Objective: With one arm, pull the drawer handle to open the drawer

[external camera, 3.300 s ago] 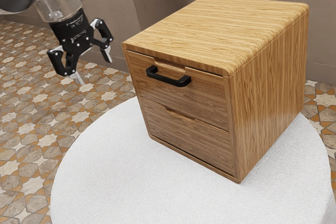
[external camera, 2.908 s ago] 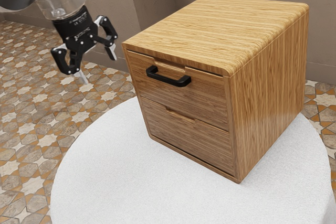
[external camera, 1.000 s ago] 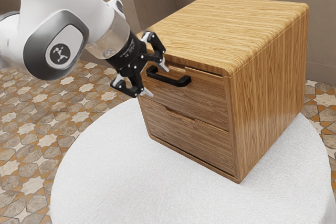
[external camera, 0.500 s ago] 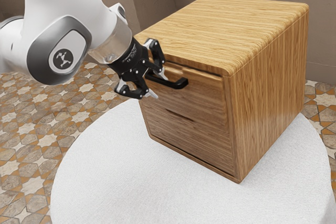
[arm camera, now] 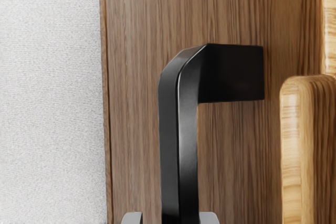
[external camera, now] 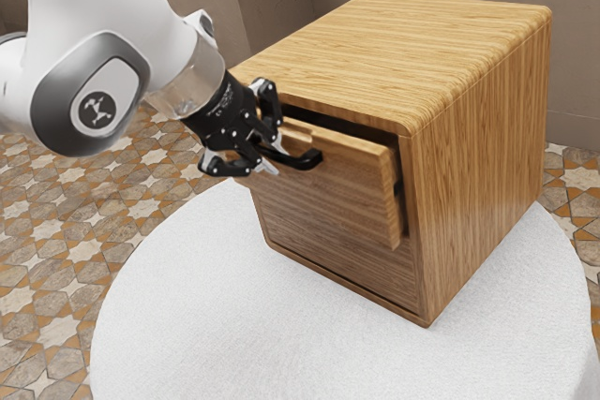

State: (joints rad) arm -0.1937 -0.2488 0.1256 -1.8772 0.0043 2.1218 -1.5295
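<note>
A wooden two-drawer cabinet sits on a round white counter, with patterned floor tiles beyond it. The top drawer stands partly out of the cabinet, its front clear of the frame, with a dark gap showing above and beside it. The lower drawer sits flush.

The white arm comes in from the exterior view's left. Its black gripper is at the end of the black drawer handle nearest the arm. The fingers are closed on the handle's bar, one to each side. In the wrist view the bar runs straight out from the hand, then bends into the drawer front.
</note>
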